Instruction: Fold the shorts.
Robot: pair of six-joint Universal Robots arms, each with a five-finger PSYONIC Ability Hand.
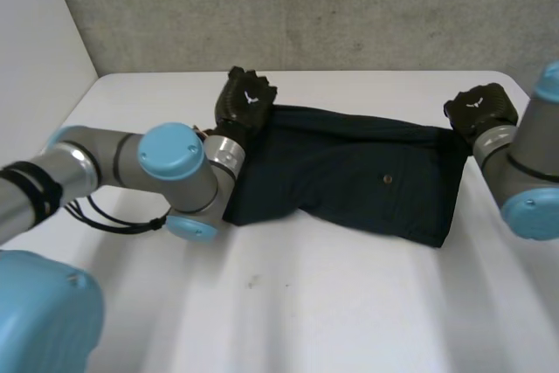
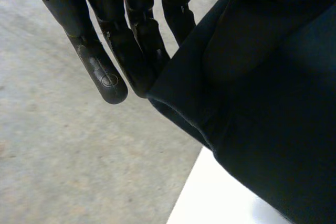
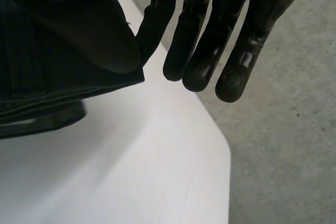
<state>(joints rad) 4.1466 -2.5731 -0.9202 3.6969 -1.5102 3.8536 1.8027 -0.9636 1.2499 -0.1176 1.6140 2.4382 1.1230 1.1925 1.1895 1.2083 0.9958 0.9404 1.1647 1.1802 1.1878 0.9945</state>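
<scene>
One shorts (image 1: 349, 172) on your bench (image 1: 349, 303) — two hands, left hand (image 1: 247, 98) and right hand (image 1: 479, 109), each pinching a far corner, fingers straight.

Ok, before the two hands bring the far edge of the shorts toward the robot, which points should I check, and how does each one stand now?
1. Left hand pinches the far left corner of the shorts: ok.
2. Right hand pinches the far right corner: ok.
3. Both hands on the same far edge: ok.
4. Shorts lying flat on the table: ok, only mild wrinkles.
5. Left arm out of the fold's way: not ok, it crosses the shorts' left end.
6. Pinches firm enough to lift: cannot tell.
</scene>
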